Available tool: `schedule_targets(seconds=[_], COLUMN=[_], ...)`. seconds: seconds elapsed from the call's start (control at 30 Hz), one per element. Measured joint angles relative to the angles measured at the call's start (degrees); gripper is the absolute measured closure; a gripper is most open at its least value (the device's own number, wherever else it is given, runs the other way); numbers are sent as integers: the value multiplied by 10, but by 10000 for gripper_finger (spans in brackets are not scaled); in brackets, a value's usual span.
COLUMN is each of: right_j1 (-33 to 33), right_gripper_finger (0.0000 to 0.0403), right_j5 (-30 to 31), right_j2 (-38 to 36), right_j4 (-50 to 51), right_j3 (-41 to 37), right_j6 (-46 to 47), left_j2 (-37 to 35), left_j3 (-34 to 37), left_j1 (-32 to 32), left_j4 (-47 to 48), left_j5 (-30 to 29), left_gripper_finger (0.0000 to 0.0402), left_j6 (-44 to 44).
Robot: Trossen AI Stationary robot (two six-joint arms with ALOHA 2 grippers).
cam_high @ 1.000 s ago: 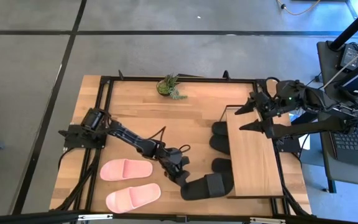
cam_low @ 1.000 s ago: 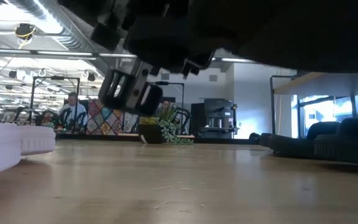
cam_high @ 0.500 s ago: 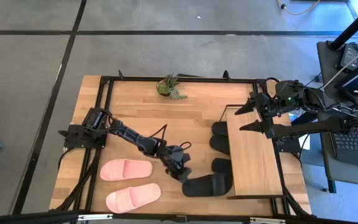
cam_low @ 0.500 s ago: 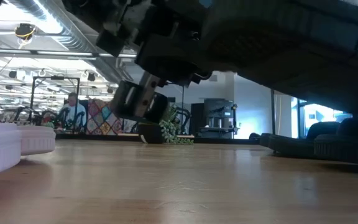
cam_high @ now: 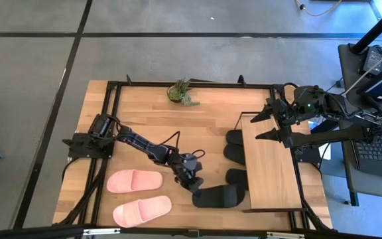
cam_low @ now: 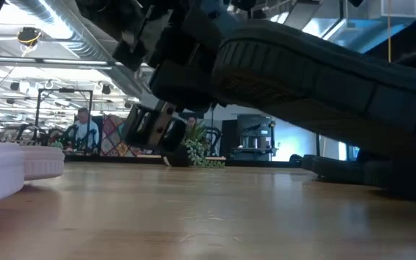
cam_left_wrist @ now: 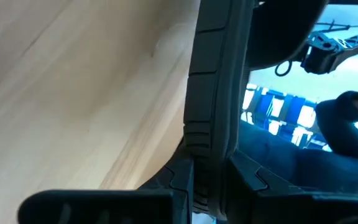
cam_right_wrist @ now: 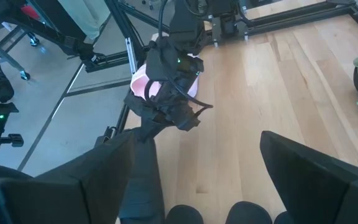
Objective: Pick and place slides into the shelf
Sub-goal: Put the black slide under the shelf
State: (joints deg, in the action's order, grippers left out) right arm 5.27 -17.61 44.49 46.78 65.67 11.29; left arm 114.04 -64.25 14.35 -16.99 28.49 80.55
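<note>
We see the left gripper (cam_high: 193, 184) clamped narrowly on the edge of a matte black slip-on slide (cam_high: 216, 197), which sits tilted at the open side of the low shelf with its light wooden top board (cam_high: 268, 162). Three more black slides (cam_high: 234, 137) lie tucked under it. Two light pink slides (cam_high: 134, 180) rest apart. The right gripper (cam_high: 268, 124) hovers wide over the shelf's far end.

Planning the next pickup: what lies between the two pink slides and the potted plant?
Only bare tabletop and the left arm crossing it, as the high view shows, between the pink slides and potted plant.
</note>
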Motion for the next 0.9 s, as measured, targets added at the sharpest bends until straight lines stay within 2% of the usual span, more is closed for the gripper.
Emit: schedule_targets(seconds=[0.43,0.53,0.7,0.9], right_j1=[0,0,0,0], right_gripper_finger=[60,60,60,60], right_j5=[0,0,0,1], right_j2=[0,0,0,0], right_j4=[0,0,0,4], right_j3=[0,0,0,0], right_j6=[0,0,0,4], left_j2=[0,12,38,49], left_j3=[0,-1,-5,-16], left_j1=[8,4,0,-2], left_j4=[-5,1,-3,-9], left_j5=[24,8,18,12], left_gripper_finger=[360,360,359,302], left_j6=[1,2,8,3])
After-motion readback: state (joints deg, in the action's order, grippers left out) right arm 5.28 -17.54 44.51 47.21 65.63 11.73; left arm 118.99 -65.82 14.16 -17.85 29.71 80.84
